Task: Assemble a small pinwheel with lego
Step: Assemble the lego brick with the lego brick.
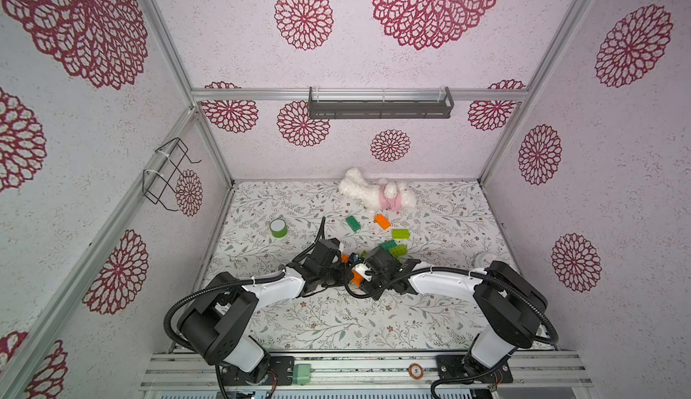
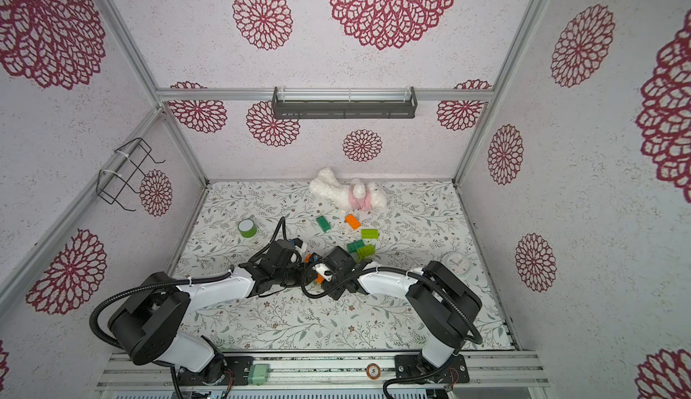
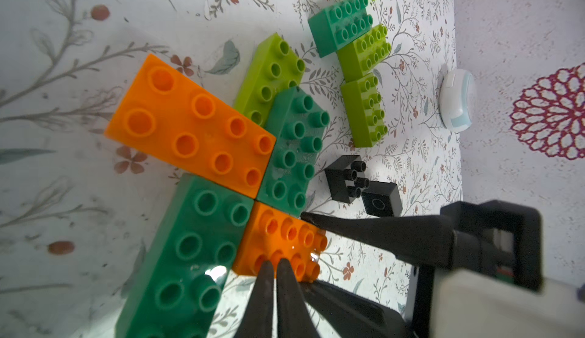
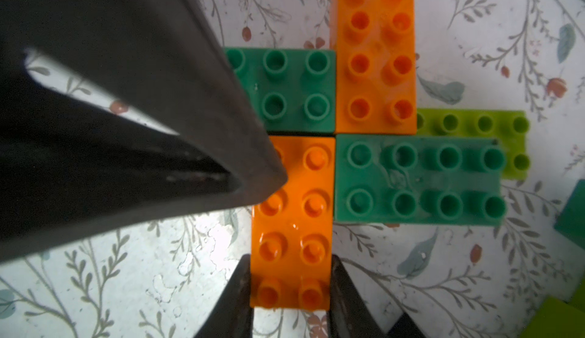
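Lego pinwheel (image 3: 247,175) lay flat near the middle of the table, between the two grippers; it was two orange bricks and two dark green bricks meeting at one corner, with a lime green brick (image 3: 269,73) peeking out from under them.

Closest to the front ran a metal rail (image 1: 374,367) with both arms fixed to it; past it the table cloth (image 1: 336,326) was white with thin leaves and little flowers; the left arm (image 1: 276,285) and the right arm (image 1: 441,281) bent in over it and met in the middle.

The left gripper (image 3: 275,265) was squeezed tight with nothing inside; its tips were down on the studs of the near orange brick (image 4: 294,219), touching or almost touching. The right gripper (image 4: 291,273) was clamped on that same brick, one finger on each long side.

Just beside the pinwheel sat two black square bricks (image 3: 345,178), corner to corner. A bit farther back lay loose bricks: a dark green one (image 1: 388,244) touching a lime one (image 1: 399,250), then another lime one (image 1: 400,233), an orange one (image 1: 382,221) and a dark green one (image 1: 353,223), each apart.

A green tape roll (image 1: 278,227) stood off to the left side; a small white round thing (image 2: 457,264) lay near the right wall; a fluffy white toy (image 1: 377,191) with some pink lay at the back edge.

The walls (image 1: 441,4) were pale with big red flower shapes; a grey shelf (image 1: 379,107) hung on the back wall; a black wire rack (image 1: 168,173) hung on the left wall.
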`<control>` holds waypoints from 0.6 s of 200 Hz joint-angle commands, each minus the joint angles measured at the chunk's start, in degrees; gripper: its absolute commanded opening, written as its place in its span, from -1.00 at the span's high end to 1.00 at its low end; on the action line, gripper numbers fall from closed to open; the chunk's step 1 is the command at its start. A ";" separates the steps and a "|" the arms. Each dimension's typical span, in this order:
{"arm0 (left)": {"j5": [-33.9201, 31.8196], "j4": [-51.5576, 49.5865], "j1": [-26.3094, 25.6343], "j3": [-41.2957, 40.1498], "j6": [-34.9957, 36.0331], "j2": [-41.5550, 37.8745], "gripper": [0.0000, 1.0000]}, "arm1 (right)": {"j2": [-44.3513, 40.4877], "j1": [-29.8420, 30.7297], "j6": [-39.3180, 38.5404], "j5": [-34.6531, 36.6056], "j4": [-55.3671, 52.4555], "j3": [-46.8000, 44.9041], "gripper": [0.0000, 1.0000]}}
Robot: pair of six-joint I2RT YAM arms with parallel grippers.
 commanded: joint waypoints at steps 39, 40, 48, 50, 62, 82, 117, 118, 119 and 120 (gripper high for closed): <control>-4.72 0.39 -0.25 0.76 -1.77 1.75 0.82 | 0.91 0.27 -0.84 -1.83 -2.30 2.45 0.52; -4.89 0.26 -0.25 0.76 -1.86 1.76 0.82 | 0.93 0.26 -0.93 -1.89 -2.33 2.46 0.52; -5.88 -0.62 -0.28 0.75 -2.41 2.02 0.83 | 0.95 0.27 -1.06 -1.90 -2.46 2.56 0.52; -6.12 -0.70 -0.26 0.77 -2.50 2.10 0.83 | 1.05 0.29 -1.10 -1.89 -2.50 2.59 0.51; -6.88 -1.55 -0.30 0.67 -3.20 2.60 0.83 | 1.38 0.22 -1.18 -1.97 -2.97 2.87 0.51; -7.61 -1.59 -0.25 0.08 -4.48 3.26 0.83 | 1.77 0.22 -1.31 -2.14 -3.30 3.23 0.50; -8.79 -1.85 -0.17 -1.89 -6.83 4.32 0.84 | 2.18 0.12 -1.63 -2.37 -4.31 4.03 0.48; -8.86 -1.79 -0.17 -1.97 -6.93 4.37 0.84 | 2.22 0.10 -1.65 -2.38 -4.34 4.08 0.48; -8.94 -1.75 -0.17 -2.06 -7.08 4.39 0.84 | 2.23 0.09 -1.70 -2.38 -4.35 4.15 0.48; -8.98 -1.69 -0.17 -2.19 -7.19 4.40 0.84 | 2.29 0.09 -1.68 -2.33 -4.40 4.14 0.47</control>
